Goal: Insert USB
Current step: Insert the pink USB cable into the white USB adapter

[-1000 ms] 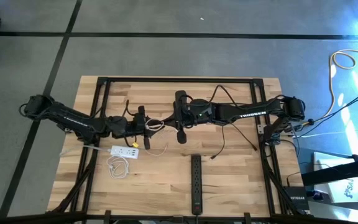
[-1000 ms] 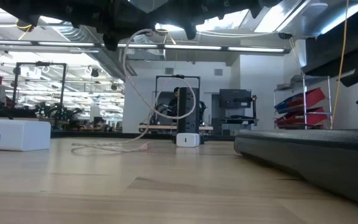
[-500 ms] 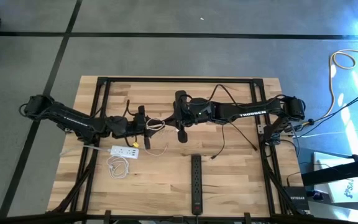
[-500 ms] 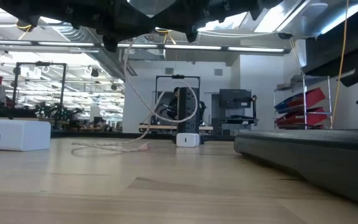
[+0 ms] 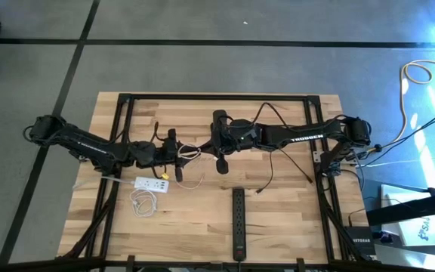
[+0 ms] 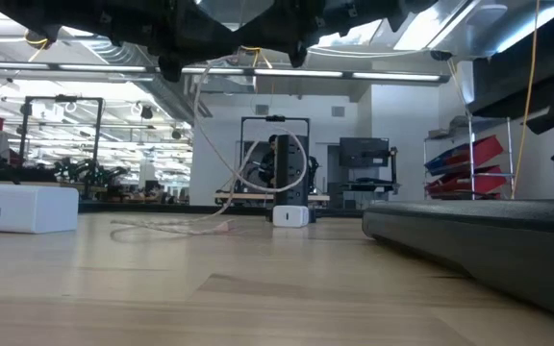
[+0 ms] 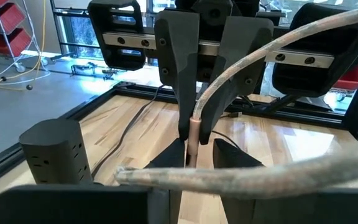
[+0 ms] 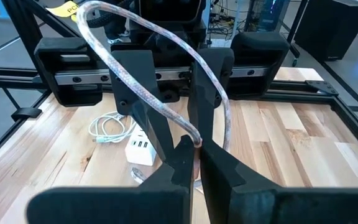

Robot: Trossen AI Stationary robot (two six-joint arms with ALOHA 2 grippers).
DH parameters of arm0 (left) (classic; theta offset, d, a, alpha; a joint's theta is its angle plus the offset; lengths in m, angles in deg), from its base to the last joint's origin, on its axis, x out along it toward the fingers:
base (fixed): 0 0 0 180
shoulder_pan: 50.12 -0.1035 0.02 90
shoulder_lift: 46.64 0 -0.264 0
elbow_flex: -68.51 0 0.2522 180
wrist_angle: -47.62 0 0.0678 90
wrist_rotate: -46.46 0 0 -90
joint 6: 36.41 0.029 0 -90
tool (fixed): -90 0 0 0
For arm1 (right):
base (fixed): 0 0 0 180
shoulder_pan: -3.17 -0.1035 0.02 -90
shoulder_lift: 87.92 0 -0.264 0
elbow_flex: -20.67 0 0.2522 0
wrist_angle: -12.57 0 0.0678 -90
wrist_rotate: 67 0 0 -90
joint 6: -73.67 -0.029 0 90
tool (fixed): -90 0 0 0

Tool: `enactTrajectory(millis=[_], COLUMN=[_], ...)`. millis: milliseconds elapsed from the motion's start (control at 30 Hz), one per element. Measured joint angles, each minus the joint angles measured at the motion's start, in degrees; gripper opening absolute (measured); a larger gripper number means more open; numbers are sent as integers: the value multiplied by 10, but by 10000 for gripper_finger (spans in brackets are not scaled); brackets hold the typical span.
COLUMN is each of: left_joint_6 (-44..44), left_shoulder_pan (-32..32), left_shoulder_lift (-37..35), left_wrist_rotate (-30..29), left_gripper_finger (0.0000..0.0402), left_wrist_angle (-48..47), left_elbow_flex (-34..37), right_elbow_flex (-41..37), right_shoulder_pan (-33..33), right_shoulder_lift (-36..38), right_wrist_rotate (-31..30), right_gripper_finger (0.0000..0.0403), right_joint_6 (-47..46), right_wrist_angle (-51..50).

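Note:
A pale braided USB cable (image 5: 190, 152) is strung above the table's middle between both grippers. Its pinkish plug end (image 7: 193, 133) stands between the two pairs of fingers. My left gripper (image 5: 178, 151) comes from the left and my right gripper (image 5: 219, 151) from the right; they meet fingertip to fingertip, only the right one shut on the cable. From there the cable arches up (image 8: 148, 43), then hangs in a loop (image 6: 272, 159) down to the wood (image 6: 171, 229). A white USB charger block (image 5: 151, 183) lies flat on the table, near of the left gripper. My left gripper (image 7: 199, 155) stands part open around the cable at its plug end (image 7: 192, 142), coming level from the table's left. The plug is lifted clear of the table. My right gripper (image 8: 195, 163) pinches the same cable where it meets the plug (image 8: 197, 145), level from the table's right. The cable arches slack up and over from the hold.
A black power strip (image 5: 238, 223) lies near the table's front edge, and a coiled white cord (image 5: 143, 201) lies beside the charger. Thin black cables (image 5: 266, 177) trail on the wood right of centre. Black frame rails (image 5: 217, 97) run along the table's edges.
Both grippers have kept almost still. In the low view the cable's hanging loop has shifted and swung a little.

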Motion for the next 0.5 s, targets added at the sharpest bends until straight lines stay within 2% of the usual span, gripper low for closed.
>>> enactTrajectory(millis=[267,500], left_joint_6=[5,6], left_shoulder_pan=[0,0], left_shoulder_lift=[0,0], left_wrist_rotate=[-5,-6], left_gripper_finger=[68,32], left_wrist_angle=[-1,-1], left_elbow_flex=[0,0], right_elbow_flex=[0,0], right_shoulder_pan=[0,0], right_shoulder_lift=[0,0], right_wrist_rotate=[0,0], right_gripper_finger=[1,1], right_joint_6=[0,0], right_wrist_angle=[-5,-6])
